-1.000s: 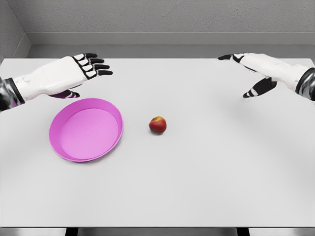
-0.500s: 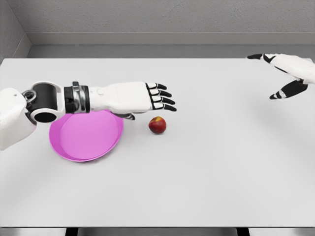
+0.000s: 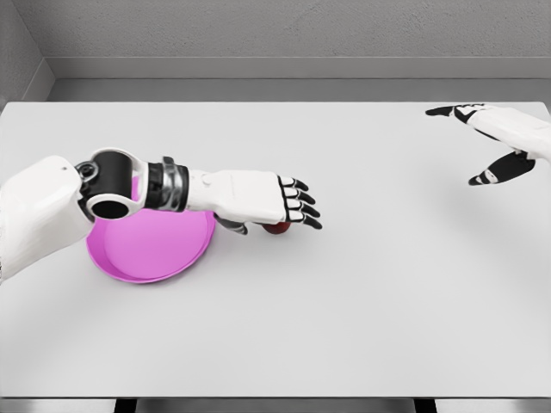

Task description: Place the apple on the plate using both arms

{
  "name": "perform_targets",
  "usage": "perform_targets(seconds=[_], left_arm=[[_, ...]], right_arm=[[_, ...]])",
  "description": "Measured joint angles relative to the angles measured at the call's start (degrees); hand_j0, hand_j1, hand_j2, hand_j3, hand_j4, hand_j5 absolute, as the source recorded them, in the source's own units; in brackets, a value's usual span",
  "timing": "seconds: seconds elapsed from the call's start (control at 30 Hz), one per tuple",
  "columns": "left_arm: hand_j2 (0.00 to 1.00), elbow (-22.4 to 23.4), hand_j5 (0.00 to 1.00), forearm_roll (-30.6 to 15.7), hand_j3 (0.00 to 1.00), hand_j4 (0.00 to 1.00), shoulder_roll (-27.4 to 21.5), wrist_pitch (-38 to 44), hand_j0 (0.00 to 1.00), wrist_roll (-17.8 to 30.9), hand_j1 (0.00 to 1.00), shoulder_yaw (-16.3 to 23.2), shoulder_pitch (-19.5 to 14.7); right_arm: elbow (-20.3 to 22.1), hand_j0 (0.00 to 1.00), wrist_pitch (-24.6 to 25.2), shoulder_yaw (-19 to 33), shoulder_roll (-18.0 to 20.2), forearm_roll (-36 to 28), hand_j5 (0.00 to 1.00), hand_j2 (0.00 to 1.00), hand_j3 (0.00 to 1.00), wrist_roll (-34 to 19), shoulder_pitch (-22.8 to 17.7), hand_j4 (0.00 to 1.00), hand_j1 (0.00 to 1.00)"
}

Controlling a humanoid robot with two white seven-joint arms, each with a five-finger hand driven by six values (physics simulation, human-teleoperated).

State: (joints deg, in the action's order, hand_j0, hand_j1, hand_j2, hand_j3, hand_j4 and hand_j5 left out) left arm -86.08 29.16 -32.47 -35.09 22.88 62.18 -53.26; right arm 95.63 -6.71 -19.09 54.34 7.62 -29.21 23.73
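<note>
The small red apple [image 3: 276, 228] lies on the white bench [image 3: 362, 301], just beside the 3 o'clock edge of the round pink plastic plate [image 3: 151, 245], and is almost wholly covered by the left hand [image 3: 269, 200]. That hand is extended flat above the fruit, fingers [image 3: 303, 209] straight; no grasp is judged to be made yet. The fingers should be curled evenly around the apple, contact confirmed before lifting, and rolling avoided. The right hand [image 3: 495, 138] is held spread at 2 o'clock, well apart.
</note>
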Motion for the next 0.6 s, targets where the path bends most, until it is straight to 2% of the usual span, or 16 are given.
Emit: perform_targets(seconds=[0.33,0.6], left_arm=[[1.0,7.3,1.0,1.2,1.0,1.0,4.9,0.0,1.0,1.2,1.0,0.4,-1.8],[1.0,10.3,1.0,1.3,1.0,1.0,6.6,0.0,1.0,4.0,1.0,2.4,-2.8]], right_arm=[[0.2,1.0,-0.1,0.0,0.2,0.0,1.0,1.0,1.0,0.0,0.0,1.0,1.0],[0.4,1.0,-0.2,-0.3,0.1,0.0,1.0,1.0,1.0,0.0,0.0,1.0,1.0]])
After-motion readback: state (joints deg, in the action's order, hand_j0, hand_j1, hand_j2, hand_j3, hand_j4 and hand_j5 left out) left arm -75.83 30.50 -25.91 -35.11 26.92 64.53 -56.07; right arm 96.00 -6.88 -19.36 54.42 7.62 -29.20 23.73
